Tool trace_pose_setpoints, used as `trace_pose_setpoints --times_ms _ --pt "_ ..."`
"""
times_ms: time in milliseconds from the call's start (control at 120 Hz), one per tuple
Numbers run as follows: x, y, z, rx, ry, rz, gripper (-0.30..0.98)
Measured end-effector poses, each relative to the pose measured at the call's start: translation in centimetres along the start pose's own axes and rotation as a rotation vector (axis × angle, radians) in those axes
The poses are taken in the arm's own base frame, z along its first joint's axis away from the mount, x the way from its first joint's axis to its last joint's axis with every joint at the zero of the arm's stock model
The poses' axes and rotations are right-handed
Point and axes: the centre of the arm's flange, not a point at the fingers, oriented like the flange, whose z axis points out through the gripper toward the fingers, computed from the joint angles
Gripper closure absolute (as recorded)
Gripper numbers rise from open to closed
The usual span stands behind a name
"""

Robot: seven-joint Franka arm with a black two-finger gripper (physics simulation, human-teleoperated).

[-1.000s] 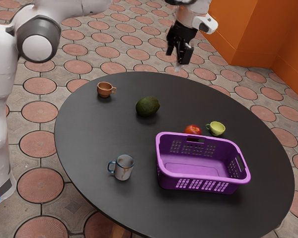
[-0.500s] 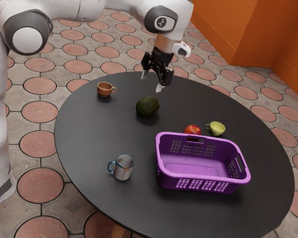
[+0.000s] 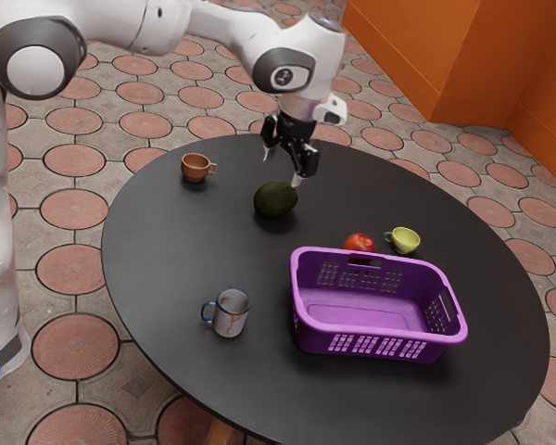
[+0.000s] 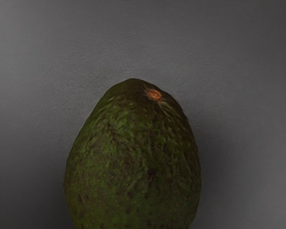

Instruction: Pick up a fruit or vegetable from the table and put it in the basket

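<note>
In the exterior view, the purple basket stands upright toward the exterior view's lower right, its inside bare; the mug, pale with a blue rim and brown marks, stands near it at the lower centre-left, handle turned to the exterior view's left; both rest on the round black desk.

Beyond the basket's far rim sits the red tomato, partly hidden by that rim, so whether the two touch cannot be told; the yellow-green cup is just beside it, on the exterior view's right.

Farther back, at the upper middle, the avocado lies on the desk, well apart from the basket; the pincer hangs wide above it, tilted, holding nothing; the wrist view shows the avocado under the hand, with a brownish stem scar at its narrower end.

The brown cup stands upright at the upper left part of the desk; the white arm reaches in from the exterior view's upper left; round reddish tiles pave the floor, and an orange wall rises at the upper right.
</note>
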Motion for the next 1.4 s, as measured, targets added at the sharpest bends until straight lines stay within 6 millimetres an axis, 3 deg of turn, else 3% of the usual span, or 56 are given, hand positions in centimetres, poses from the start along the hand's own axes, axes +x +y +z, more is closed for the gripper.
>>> trace_pose_setpoints --times_ms 358,983,1150,1400 --pt "1.3 -0.7 3.4 -0.038 -0.001 -0.044 0.0" --pt "1.0 -0.9 5.1 -0.05 -0.019 -0.059 0.0" --pt "1.6 -1.1 6.8 -0.062 -0.037 -0.071 0.0" --pt "2.4 -2.0 6.9 -0.069 -0.022 -0.082 0.0"
